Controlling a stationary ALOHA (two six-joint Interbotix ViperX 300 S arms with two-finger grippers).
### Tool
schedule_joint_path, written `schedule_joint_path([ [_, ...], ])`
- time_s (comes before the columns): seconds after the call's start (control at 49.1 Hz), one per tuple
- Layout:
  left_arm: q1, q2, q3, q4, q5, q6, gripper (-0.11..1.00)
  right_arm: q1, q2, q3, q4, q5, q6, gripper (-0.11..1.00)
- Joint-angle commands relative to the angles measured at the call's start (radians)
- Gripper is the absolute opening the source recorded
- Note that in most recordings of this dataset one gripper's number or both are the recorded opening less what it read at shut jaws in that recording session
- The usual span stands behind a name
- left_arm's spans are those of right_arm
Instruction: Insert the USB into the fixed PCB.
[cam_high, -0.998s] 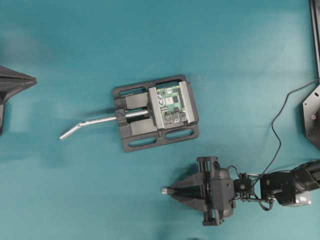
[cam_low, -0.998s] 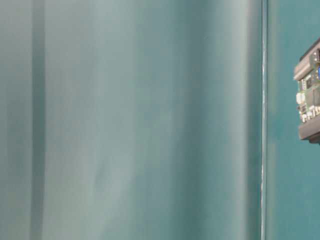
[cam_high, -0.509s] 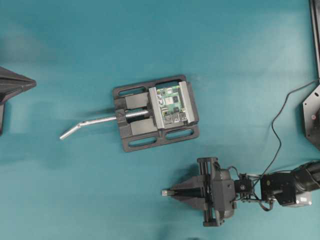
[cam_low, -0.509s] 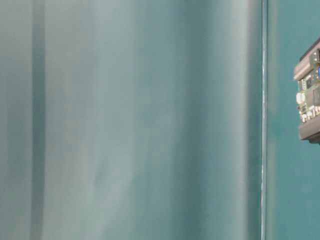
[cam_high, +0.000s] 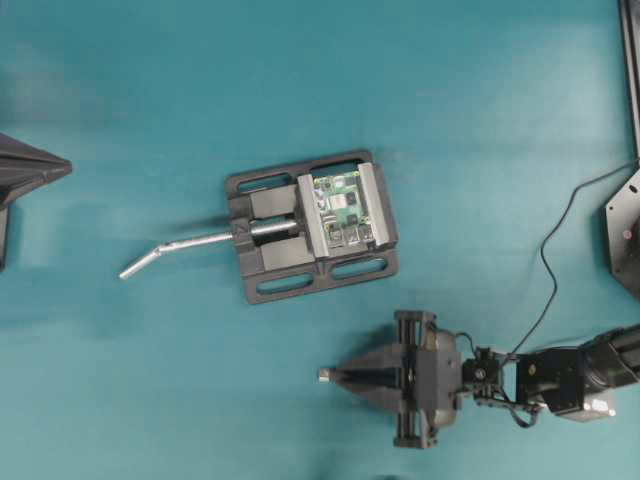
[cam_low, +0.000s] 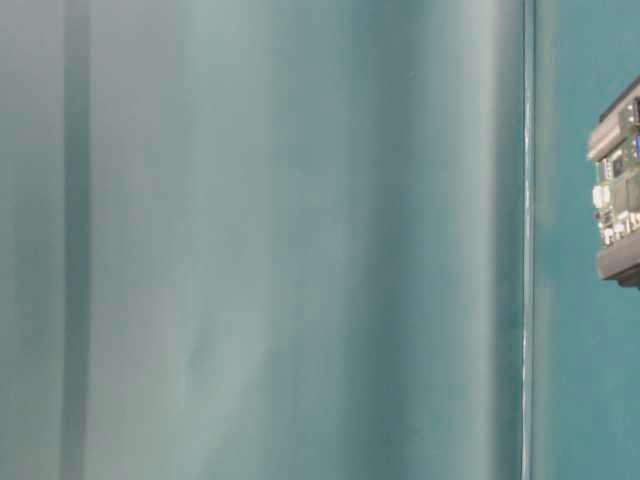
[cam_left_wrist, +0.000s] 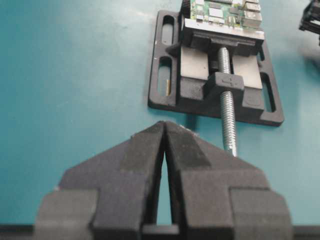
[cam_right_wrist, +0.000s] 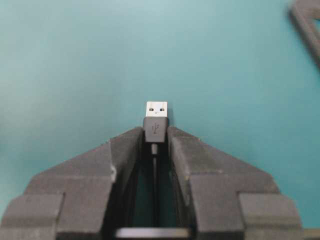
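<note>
Right gripper (cam_high: 335, 375): low in the overhead view, right of centre, pointing toward the picture's left; its jaws are closed on the dark body of the USB (cam_right_wrist: 156, 116), as the right wrist view shows.
USB: silver tip protruding past the fingertips (cam_right_wrist: 134, 137), with the trident mark on the dark body facing the camera; its thin black cable (cam_right_wrist: 154, 172) runs back between the jaws. In the overhead view the tip (cam_high: 325, 375) hangs over bare bench (cam_high: 150, 400), below the vise and apart from it.
Left gripper (cam_left_wrist: 164, 125): jaws closed with the tips meeting and nothing between them; only its dark tip (cam_high: 40, 168) enters the overhead view at the left edge, well apart from the vise.
Fixed PCB (cam_high: 345, 208): small green board with silver port boxes, clamped between the grey jaws of the vise, near the middle of the bench; also seen at the top of the left wrist view (cam_left_wrist: 227, 11) and the right edge of the table-level view (cam_low: 620, 185).
Vise (cam_high: 270, 262): black base flat on the teal bench; its silver bent handle (cam_high: 175, 247) extends toward the picture's left.
</note>
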Motion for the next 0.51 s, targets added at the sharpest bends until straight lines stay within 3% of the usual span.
schedule_joint_path([
  [0.0,-0.002,0.008,-0.028,0.005,-0.006,-0.005,0.04,0.002,-0.014,-0.021,0.052,-0.032,-0.005,0.21],
  [0.204,0.000,0.008,-0.029,0.005,-0.005,-0.006,0.04,0.029,-0.006,-0.066,0.219,-0.100,-0.084,0.21],
  [0.387,0.000,0.008,-0.028,0.005,-0.005,-0.006,0.04,0.057,0.011,-0.133,0.434,-0.169,-0.247,0.21],
  [0.489,0.000,0.008,-0.028,0.005,-0.005,-0.006,0.04,0.069,0.021,-0.169,0.543,-0.232,-0.285,0.21],
])
